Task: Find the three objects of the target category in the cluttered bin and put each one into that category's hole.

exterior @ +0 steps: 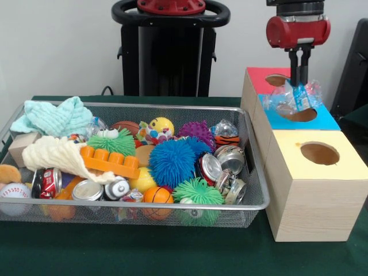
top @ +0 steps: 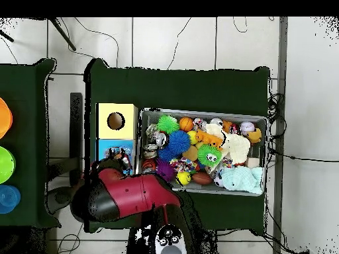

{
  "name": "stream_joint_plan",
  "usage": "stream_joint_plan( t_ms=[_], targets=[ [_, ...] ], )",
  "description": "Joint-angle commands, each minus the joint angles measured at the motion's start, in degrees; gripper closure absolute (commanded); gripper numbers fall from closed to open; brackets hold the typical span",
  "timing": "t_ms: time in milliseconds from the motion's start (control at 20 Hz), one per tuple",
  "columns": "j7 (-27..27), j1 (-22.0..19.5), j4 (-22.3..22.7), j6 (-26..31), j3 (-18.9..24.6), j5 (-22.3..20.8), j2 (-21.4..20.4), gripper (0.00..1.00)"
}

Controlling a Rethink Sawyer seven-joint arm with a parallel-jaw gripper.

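My gripper (exterior: 299, 82) hangs over the blue-topped box (exterior: 329, 120) at the right, shut on a crumpled clear plastic bottle (exterior: 297, 98) with a blue label. The bottle sits just above the blue box's round hole (exterior: 301, 115) and partly covers it. In the overhead view the red arm (top: 132, 195) hides the gripper, and only a bit of the bottle (top: 120, 157) shows over the blue box (top: 104, 149). The wire bin (exterior: 253, 150) holds crushed cans (exterior: 231, 158), spiky balls, sports balls, cloths and an orange brick (exterior: 110, 161).
Three wooden boxes stand in a row right of the bin: a red-topped one (exterior: 259, 80) farthest, the blue one, then a yellow one (exterior: 345, 169) with an open hole (exterior: 319, 153). Coloured bowls (top: 5, 164) rest on a second table in the overhead view.
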Motion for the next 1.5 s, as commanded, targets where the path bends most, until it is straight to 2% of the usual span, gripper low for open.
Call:
stream_joint_plan(
  t_ms=[50,200,450,900,1350,1500],
  targets=[
    [9.0,-2.2,3.8,0.9,9.4,3.4,-1.1,1.0],
    [9.5,-2.9,4.1,0.4,10.9,4.3,-1.1,1.0],
    [10.4,-1.5,3.2,-0.6,10.0,4.7,0.7,1.0],
    [9.7,-6.4,6.7,-1.8,15.9,5.4,3.5,1.0],
    [10.3,-10.3,7.6,-3.6,21.3,5.5,7.5,1.0],
    [10.3,-10.4,7.4,-3.9,21.7,5.2,8.8,1.0]
  ],
)
